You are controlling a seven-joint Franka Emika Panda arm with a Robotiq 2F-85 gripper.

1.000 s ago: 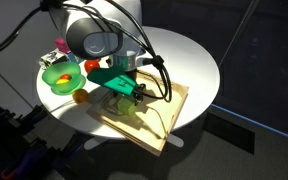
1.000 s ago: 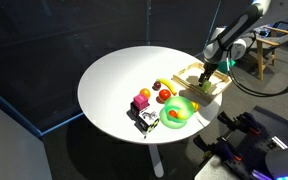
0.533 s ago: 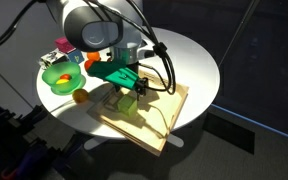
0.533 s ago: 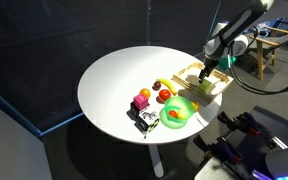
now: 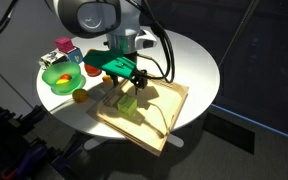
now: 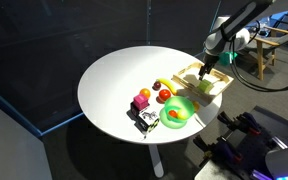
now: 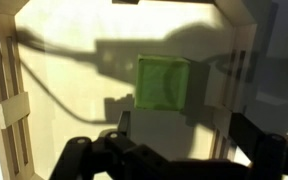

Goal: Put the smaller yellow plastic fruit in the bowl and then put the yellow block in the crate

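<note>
Round white surface carries the wooden crate; the yellow block lies free on its floor. The pincer hangs apart above it and should rise straight, clear of the walls.

The shallow slatted crate beneath the gripper is pale, unpainted wood with a matt finish. The yellow-green block lying in it below the fingers looks matt and smooth-faced. The fingers are dark and dull. Off to the gripper's side, a green bowl of smooth plastic sits on a smooth white round table.
</note>
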